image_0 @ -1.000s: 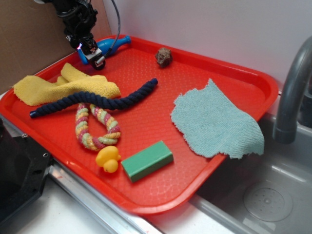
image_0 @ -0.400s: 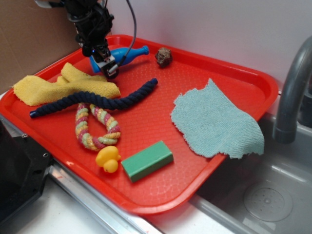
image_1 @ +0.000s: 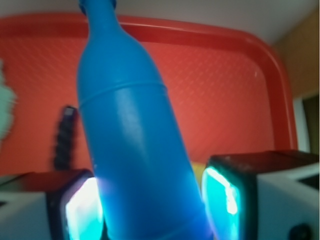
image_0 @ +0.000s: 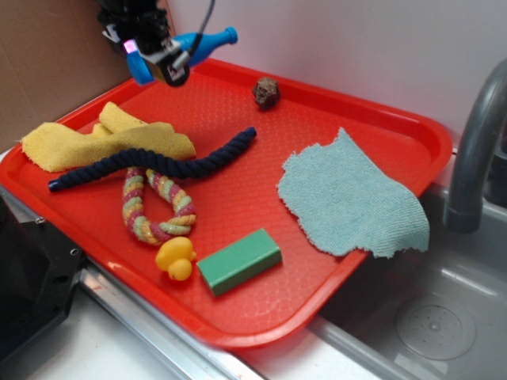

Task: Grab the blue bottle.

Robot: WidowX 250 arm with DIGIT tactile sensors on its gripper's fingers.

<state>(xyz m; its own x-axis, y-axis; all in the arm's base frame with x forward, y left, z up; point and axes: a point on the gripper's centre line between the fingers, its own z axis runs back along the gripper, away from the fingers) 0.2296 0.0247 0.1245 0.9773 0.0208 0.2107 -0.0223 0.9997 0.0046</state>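
Note:
The blue bottle [image_0: 204, 42] hangs in the air above the back left corner of the red tray [image_0: 245, 178], its neck pointing right and slightly up. My gripper [image_0: 158, 65] is shut on the bottle's wide lower body. In the wrist view the blue bottle [image_1: 132, 135] fills the middle and runs from between my gripper [image_1: 152, 205] up to the frame's top. The glowing pads [image_1: 82, 210] press against both of its sides. Its base is hidden below the frame.
On the tray lie a dark navy rope [image_0: 158, 165], a yellow cloth [image_0: 103, 142], a striped rope ring [image_0: 154, 206], a yellow duck [image_0: 176, 258], a green block [image_0: 239, 260], a teal cloth [image_0: 352, 198] and a brown lump [image_0: 266, 92]. A grey faucet [image_0: 475, 142] and sink [image_0: 428, 317] are on the right.
My gripper has risen from the tray's back left corner with the blue bottle in it. The bottle has left the tray surface and now hangs above the rim.

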